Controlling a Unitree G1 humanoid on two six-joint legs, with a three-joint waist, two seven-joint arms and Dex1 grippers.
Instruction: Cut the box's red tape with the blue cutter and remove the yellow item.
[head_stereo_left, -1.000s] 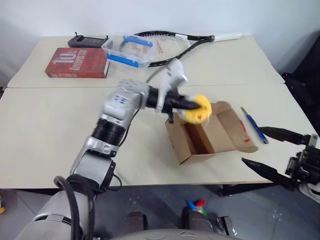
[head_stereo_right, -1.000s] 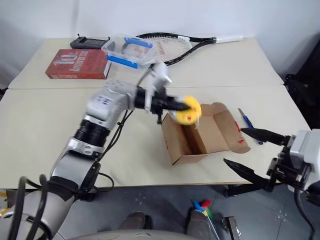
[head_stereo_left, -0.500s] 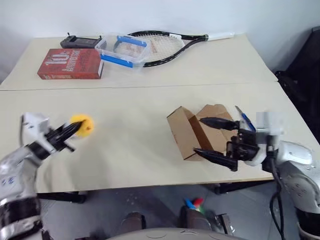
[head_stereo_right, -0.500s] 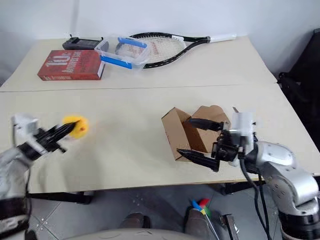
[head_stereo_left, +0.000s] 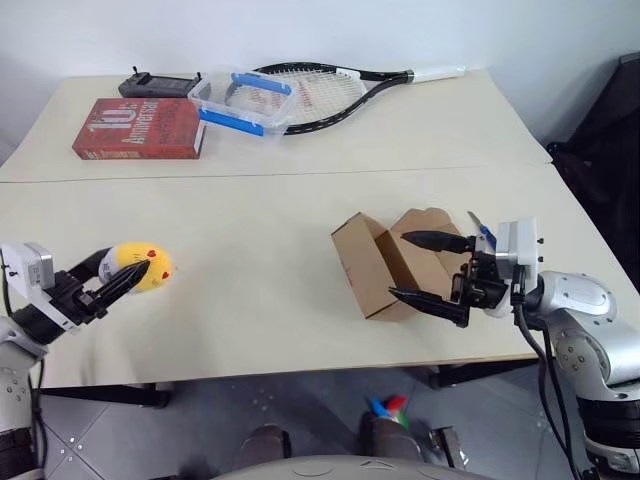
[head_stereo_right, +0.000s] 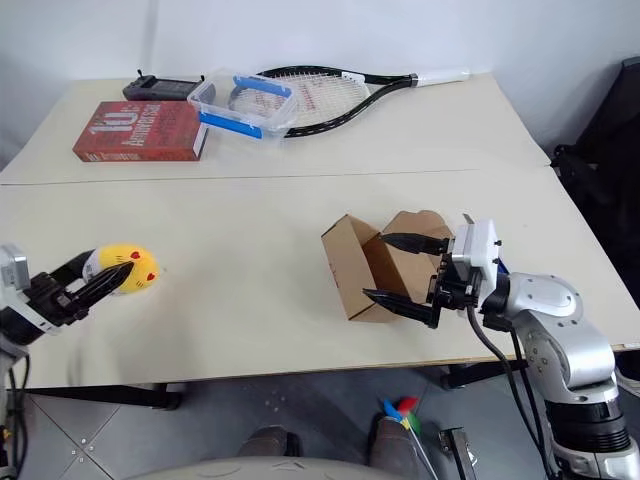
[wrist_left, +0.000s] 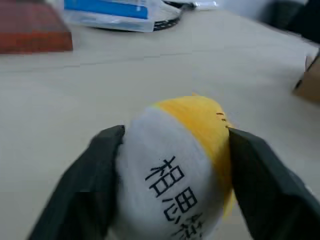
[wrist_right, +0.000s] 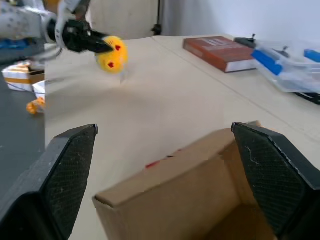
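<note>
Yellow item (head_stereo_left: 141, 268) sits between left hand (head_stereo_left: 118, 283) fingers.

A bare robot test room or lab is showing here. Two plain beige tables (head_stereo_left: 300, 130) are standing pushed together against a blank white wall (head_stereo_left: 300, 30), over a grey tiled floor (head_stereo_left: 200, 430). Unrelated props are lying along the far edge: a racket (head_stereo_left: 320, 90), a red book (head_stereo_left: 135, 128), a clear tub (head_stereo_left: 240, 100) and a dark handset (head_stereo_left: 155, 85).
</note>
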